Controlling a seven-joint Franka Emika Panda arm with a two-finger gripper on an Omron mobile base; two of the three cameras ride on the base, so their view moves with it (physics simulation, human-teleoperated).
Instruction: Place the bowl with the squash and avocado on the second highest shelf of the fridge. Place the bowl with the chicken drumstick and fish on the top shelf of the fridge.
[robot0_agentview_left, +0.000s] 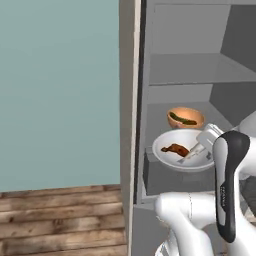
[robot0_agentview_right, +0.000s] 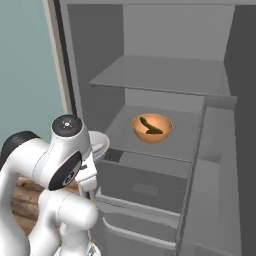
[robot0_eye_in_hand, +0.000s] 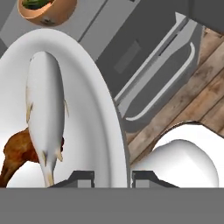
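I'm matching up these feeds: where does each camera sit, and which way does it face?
Left base view: behind the arm's left, facing the open fridge; arm at lower right, hand gripping the white bowl.
Right base view: behind the arm's right, facing the shelves; arm at lower left.
Hand view: on the hand, looking along the fingertips over the white bowl's rim.
All three share the orange bowl.

Two bowls (robot0_agentview_left: 185, 118) (robot0_agentview_left: 170, 160), one drumstick (robot0_agentview_left: 175, 149), one fish (robot0_eye_in_hand: 45, 113), one squash (robot0_agentview_left: 182, 120).

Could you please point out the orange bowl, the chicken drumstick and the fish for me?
orange bowl (robot0_agentview_right: 152, 131): right base view, on its front outer wall.
chicken drumstick (robot0_agentview_left: 175, 149): left base view, on the meaty middle.
fish (robot0_eye_in_hand: 45, 109): hand view, on the middle of its pale body.
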